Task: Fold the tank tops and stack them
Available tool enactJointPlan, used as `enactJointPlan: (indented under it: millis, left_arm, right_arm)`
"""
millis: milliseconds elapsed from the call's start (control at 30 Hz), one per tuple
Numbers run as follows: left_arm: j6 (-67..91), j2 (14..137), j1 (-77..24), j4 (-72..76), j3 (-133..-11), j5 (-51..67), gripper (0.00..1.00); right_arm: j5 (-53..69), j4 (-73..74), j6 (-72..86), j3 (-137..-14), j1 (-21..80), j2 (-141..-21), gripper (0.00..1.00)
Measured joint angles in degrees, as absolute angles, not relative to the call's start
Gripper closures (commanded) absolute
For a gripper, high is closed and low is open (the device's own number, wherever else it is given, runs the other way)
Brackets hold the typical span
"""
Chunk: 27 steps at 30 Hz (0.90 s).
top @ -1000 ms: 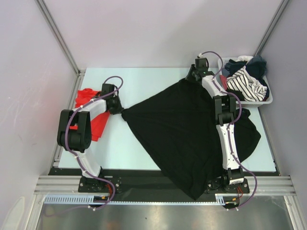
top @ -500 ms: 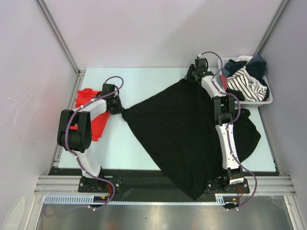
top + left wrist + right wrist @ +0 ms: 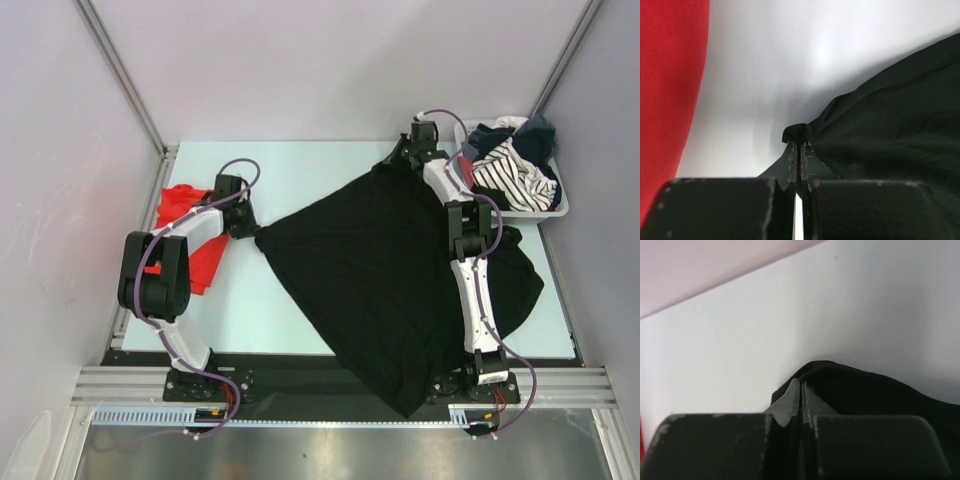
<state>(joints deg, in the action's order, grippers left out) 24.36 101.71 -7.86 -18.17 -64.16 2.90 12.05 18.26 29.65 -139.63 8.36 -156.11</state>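
Left end effector (image 3: 797, 150) and right end effector (image 3: 801, 390) each grip the black tank top (image 3: 370, 280), lying lengthwise far-to-near.

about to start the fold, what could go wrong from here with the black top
1. Thin grips: the left fingers and right fingers each pinch only a small nub of the black top at their tips, so a pull may slip it free.
2. Its near corner hangs over the table edge and the right arm lies across it, so lifting could snag or drag the fabric.
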Motion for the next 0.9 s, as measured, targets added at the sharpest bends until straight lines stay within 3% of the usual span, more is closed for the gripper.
enactJointPlan:
  millis: [433, 900]
  left_arm:
    - [24.5, 97.2, -15.5, -17.6, -58.9, -3.5, 1.0]
    - [24.4, 82.0, -26.2, -14.8, -49.0, -14.3, 1.0]
  right_arm:
    - [24.9, 14.8, 36.1, -139.3, -2.0, -155.6, 1.0]
    - [29.5, 14.2, 37.5, -133.8, -3.3, -151.0, 1.0]
